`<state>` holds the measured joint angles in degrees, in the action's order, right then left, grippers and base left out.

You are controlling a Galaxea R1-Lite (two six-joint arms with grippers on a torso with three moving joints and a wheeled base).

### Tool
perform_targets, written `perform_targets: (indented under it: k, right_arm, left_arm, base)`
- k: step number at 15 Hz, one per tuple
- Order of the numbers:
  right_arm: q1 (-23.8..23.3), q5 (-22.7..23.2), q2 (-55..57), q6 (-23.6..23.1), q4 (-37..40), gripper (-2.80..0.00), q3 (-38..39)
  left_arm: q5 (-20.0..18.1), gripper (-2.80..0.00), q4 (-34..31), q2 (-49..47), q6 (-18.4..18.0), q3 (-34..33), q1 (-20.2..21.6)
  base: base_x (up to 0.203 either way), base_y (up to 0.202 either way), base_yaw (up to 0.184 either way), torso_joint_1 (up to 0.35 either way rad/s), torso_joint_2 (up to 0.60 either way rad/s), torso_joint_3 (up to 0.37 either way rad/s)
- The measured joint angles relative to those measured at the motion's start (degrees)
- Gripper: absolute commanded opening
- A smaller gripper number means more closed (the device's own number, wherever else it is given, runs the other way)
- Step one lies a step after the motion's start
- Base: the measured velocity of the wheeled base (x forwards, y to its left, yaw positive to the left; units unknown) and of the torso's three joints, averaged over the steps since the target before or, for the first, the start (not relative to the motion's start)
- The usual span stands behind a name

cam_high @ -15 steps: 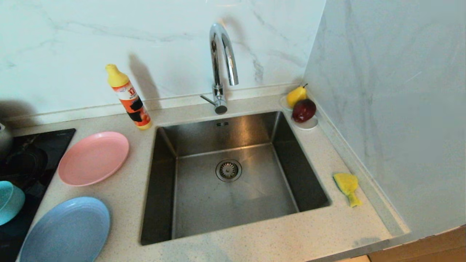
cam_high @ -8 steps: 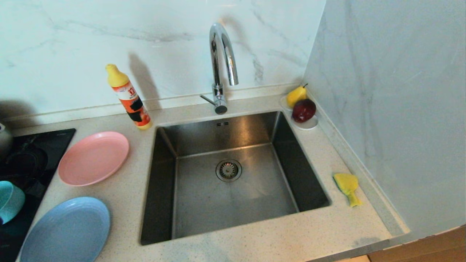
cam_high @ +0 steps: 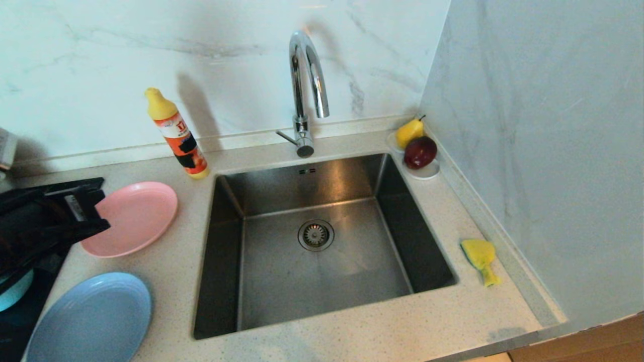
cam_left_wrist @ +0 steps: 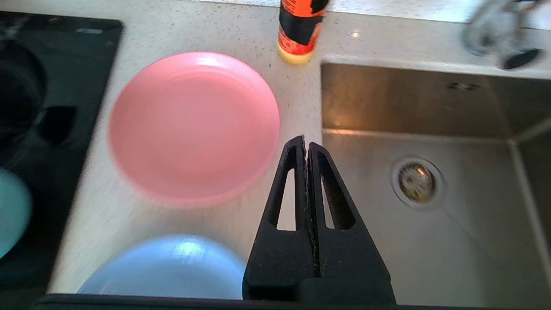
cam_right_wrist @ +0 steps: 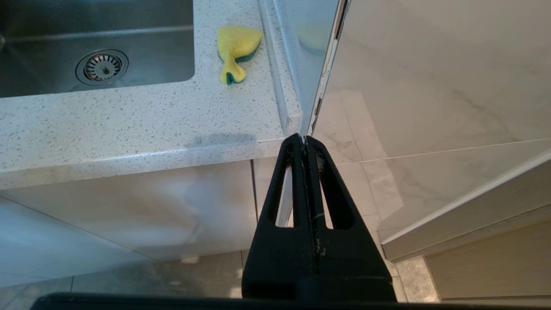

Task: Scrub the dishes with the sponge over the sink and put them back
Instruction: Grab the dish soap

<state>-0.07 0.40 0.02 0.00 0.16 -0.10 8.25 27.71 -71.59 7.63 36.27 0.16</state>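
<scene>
The pink plate (cam_high: 130,218) (cam_left_wrist: 193,127) and the light blue plate (cam_high: 90,317) (cam_left_wrist: 168,267) lie on the counter left of the sink (cam_high: 282,281) (cam_left_wrist: 430,258). The teal bowl (cam_high: 15,294) (cam_left_wrist: 13,213) sits on the black hob, mostly hidden under my left arm. My left gripper (cam_high: 99,211) (cam_left_wrist: 305,142) hangs shut and empty above the pink plate's left rim, pointing toward the sink. The yellow sponge (cam_high: 480,259) (cam_right_wrist: 234,47) lies right of the sink near the wall. My right gripper (cam_right_wrist: 304,140) is shut and empty, low in front of the counter's right corner.
A chrome tap (cam_high: 307,90) rises behind the sink. An orange detergent bottle (cam_high: 176,133) (cam_left_wrist: 301,30) leans behind the pink plate. A pear (cam_high: 408,131) and a red apple (cam_high: 420,152) rest on a white saucer (cam_high: 427,173) in the back right corner. The hob (cam_left_wrist: 51,86) borders the left.
My left arm has swung up into the head view from the left, now over the hob, covering most of the bowl and the pink plate's edge. Nothing else has moved.
</scene>
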Motion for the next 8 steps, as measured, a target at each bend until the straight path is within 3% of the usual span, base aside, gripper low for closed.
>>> perform_targets:
  k: [4, 8]
  right_arm:
    - [0.02, -0.01, 0.00, 0.00, 0.02, -2.80, 0.00]
    - [0.00, 0.01, 0.00, 0.00, 0.00, -2.80, 0.00]
  left_arm:
    - [1.93, -2.80, 14.34, -13.56, -1.32, -0.31, 0.00]
    - [4.08, -2.80, 24.62, -23.06, -2.54, -1.61, -0.02]
  base:
    - [0.000, 0.000, 0.000, 0.000, 0.00, 0.000]
    - [0.000, 0.000, 0.000, 0.000, 0.00, 0.000]
